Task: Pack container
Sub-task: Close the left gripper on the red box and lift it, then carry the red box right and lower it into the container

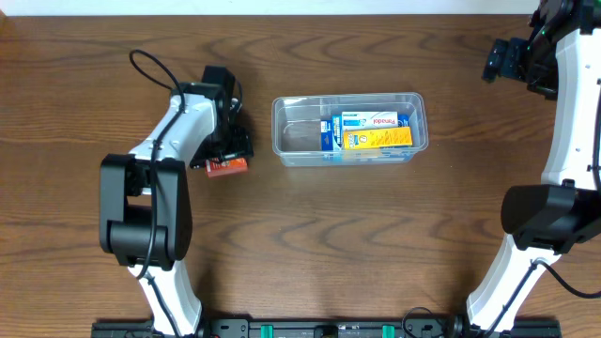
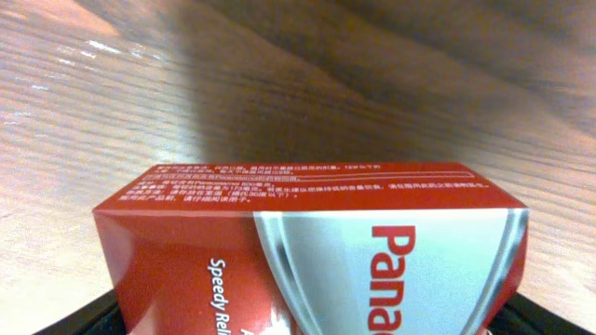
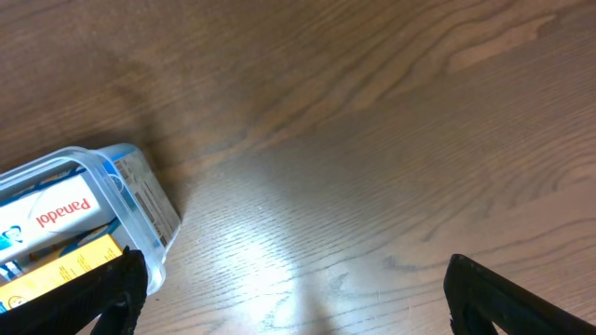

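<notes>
While the left gripper [image 1: 228, 155] pinches the red box [image 1: 226, 168] left of the container [image 1: 275, 131], clear the rim — then lower flat inside (right gripper [image 3: 293, 298] spread).

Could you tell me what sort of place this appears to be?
Most likely a robotics lab or test bench: two robot arms stand at a plain wooden table, with a clear container holding small boxes and one red box outside it.
</notes>
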`<state>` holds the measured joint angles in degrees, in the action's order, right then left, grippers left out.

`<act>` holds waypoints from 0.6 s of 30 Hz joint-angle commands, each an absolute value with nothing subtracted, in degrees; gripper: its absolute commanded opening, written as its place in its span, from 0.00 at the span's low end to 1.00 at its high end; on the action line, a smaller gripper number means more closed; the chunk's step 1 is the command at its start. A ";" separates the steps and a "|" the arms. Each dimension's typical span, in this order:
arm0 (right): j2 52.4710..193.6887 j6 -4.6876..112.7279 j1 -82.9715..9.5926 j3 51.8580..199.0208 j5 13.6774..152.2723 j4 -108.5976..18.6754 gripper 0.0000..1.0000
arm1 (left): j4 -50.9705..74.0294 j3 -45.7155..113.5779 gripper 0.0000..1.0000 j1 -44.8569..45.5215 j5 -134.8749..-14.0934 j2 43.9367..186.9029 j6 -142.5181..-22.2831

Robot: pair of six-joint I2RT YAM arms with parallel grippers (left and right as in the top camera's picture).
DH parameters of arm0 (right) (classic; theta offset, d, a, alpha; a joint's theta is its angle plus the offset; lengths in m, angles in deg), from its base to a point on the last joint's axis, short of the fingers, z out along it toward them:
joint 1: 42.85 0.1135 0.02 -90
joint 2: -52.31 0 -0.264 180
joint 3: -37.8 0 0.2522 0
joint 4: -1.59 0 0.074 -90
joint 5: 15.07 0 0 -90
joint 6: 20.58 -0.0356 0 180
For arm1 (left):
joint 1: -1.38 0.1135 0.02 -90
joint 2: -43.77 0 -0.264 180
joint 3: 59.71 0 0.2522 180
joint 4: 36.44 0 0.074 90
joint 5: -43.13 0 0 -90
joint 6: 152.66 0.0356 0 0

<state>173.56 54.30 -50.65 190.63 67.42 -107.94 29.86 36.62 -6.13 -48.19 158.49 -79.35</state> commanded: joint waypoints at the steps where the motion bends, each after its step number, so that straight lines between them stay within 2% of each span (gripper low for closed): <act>1: 173.19 53.36 -50.71 191.31 67.03 -107.96 0.99 | 32.61 40.75 0.86 -6.04 -47.75 153.51 -78.85; 10: 173.19 53.36 -50.71 191.31 67.03 -107.96 0.99 | 36.33 43.57 0.86 -7.88 -47.77 145.11 -78.87; 18: 173.19 53.36 -50.71 191.31 67.03 -107.96 0.99 | 32.87 43.61 0.85 -15.11 -47.77 141.13 -79.13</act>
<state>173.56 54.30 -50.65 190.63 67.42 -107.94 33.64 42.81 -12.31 -48.19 142.49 -79.35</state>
